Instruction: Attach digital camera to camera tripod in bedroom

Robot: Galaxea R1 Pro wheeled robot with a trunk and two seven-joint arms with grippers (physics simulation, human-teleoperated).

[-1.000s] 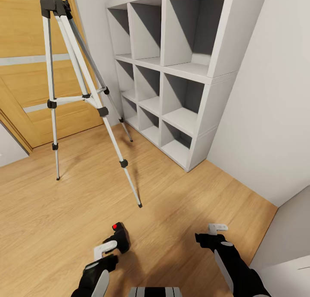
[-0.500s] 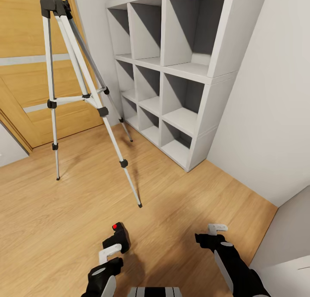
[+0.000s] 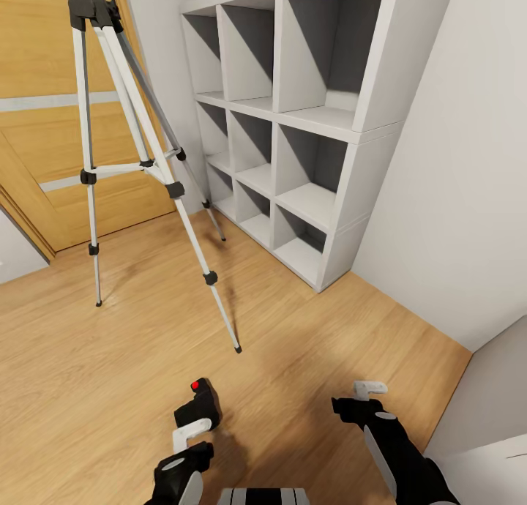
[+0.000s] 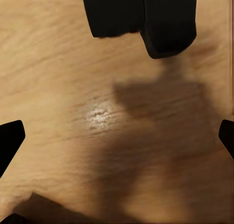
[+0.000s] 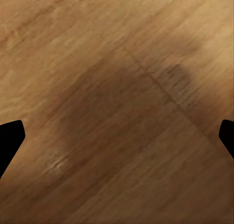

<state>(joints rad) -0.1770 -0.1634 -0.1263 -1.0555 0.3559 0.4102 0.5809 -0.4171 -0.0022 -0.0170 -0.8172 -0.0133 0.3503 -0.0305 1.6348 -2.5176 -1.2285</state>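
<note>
One digital camera (image 3: 199, 406), one camera tripod (image 3: 132, 135).

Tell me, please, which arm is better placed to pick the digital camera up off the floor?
Probably the left. The left gripper hangs open just short of the digital camera on the floor, while the right gripper sits well off to its side.

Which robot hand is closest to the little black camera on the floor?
The left gripper. It sits just behind the digital camera, fingers open, while the right gripper is off to the side over bare wood floor.
</note>
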